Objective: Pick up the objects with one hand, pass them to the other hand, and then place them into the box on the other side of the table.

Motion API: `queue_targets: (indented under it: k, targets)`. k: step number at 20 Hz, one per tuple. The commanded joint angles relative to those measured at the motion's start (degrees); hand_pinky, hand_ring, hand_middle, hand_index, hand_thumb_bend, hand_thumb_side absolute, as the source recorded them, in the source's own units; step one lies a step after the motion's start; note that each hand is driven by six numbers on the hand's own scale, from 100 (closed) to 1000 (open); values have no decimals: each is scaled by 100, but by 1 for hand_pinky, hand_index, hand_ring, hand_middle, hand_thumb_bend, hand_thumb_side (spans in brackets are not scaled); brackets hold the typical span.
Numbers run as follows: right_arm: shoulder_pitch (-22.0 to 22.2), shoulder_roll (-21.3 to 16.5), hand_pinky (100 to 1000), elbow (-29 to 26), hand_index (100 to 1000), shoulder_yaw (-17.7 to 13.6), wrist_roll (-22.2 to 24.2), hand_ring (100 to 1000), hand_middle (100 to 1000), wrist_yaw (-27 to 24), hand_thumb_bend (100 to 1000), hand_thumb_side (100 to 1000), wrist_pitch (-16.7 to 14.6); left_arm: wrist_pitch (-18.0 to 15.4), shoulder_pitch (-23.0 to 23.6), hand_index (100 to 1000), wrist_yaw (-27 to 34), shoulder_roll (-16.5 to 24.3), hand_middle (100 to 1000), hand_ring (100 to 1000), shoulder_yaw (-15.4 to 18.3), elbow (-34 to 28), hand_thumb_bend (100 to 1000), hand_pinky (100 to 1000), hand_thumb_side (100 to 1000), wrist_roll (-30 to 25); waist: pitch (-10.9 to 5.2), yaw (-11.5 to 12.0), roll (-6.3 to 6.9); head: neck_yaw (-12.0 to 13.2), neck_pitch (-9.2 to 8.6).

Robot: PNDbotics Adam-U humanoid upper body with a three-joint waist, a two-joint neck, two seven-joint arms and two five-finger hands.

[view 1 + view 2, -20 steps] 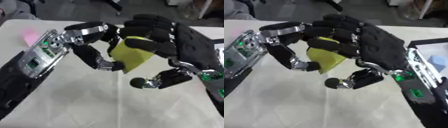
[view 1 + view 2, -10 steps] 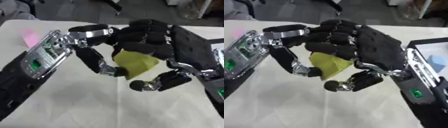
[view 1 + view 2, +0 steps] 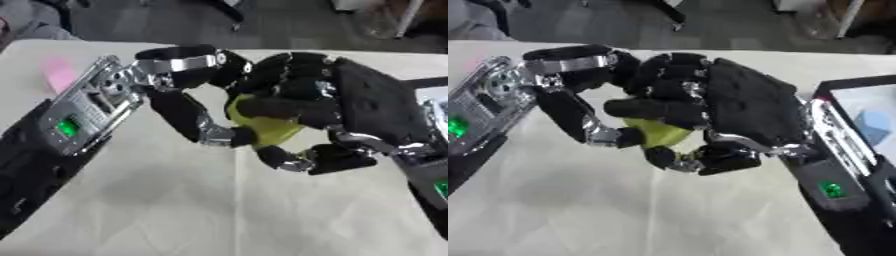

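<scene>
In my left eye view, both hands meet above the white tabletop. My right hand has its fingers curled over a yellow-green object, gripping it from above. My left hand arches round the same object from the left, fingers and thumb curled with their tips touching it. A pink thing lies at the far left.

In my right eye view, the object peeks out below the right fingers. A box sits at the right edge, something pale blue inside.
</scene>
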Motion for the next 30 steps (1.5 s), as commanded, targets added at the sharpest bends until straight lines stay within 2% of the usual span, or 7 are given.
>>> queue_targets:
  k: [1, 2, 7, 14, 18, 23, 30]
  targets:
    - [-53, -105, 671, -41, 837, -120, 38, 544, 327, -57, 100, 100, 81, -52, -75, 500, 66, 128, 382, 473, 59, -191, 248, 685, 281, -65, -178, 5, 73, 8, -12]
    - [-50, -109, 660, -41, 821, -124, 24, 522, 297, -77, 100, 100, 89, -64, -68, 523, 84, 139, 408, 493, 73, -193, 262, 695, 300, -78, -179, 6, 71, 10, -12]
    - [-55, -161, 643, -41, 765, -164, -157, 440, 276, -196, 100, 100, 60, -266, 1, 679, 212, 222, 554, 610, 222, -112, 396, 741, 451, -313, -186, 9, 65, 5, -12]
    - [-78, -247, 592, -41, 733, -201, -418, 300, 232, -210, 100, 100, 30, -534, 38, 706, 324, 218, 574, 621, 339, 33, 410, 746, 502, -466, -182, 2, 60, -1, -12]
    - [-87, -271, 569, -41, 721, -210, -532, 286, 225, -186, 100, 100, 25, -580, 49, 723, 370, 223, 594, 635, 393, 43, 425, 750, 532, -466, -180, 0, 61, -10, -12]
    - [-126, -353, 565, -41, 729, -265, -705, 289, 228, -116, 100, 100, 35, -659, 52, 753, 360, 237, 640, 676, 574, 41, 505, 767, 624, -285, -192, -1, 53, -30, -12]
    - [-134, -783, 566, -41, 756, -484, -1029, 306, 241, 130, 100, 100, 91, -937, 196, 770, 66, 347, 674, 702, 1257, 152, 518, 782, 659, 299, -201, -2, 33, -190, -12]
